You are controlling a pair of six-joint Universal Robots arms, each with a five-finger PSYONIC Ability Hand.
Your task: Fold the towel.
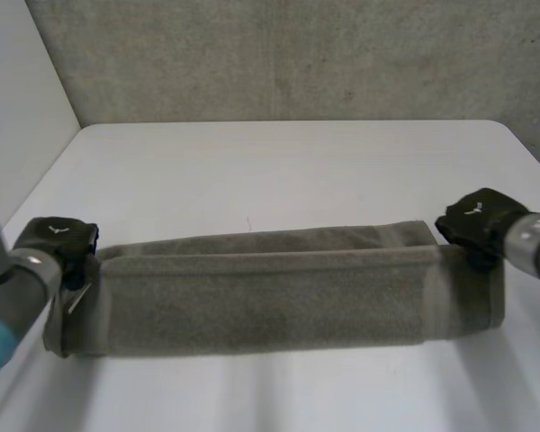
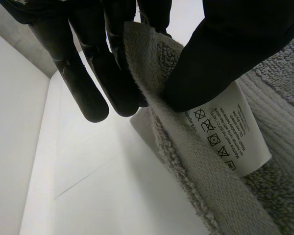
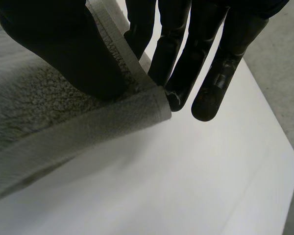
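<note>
Grey towel (image 1: 270,292), folded into a long band, is stretched sideways over the near part of the white table (image 1: 279,171), between the two hands. Its left end is pinched by the left hand (image 1: 58,241), the edge clamped between thumb and straight fingers (image 2: 83,83), just beside the care label (image 2: 225,129). The right-end corner is pinched likewise by the right hand (image 1: 475,220), fingers (image 3: 225,58) pointed toward the table. Both arms are held low at the sides.
</note>
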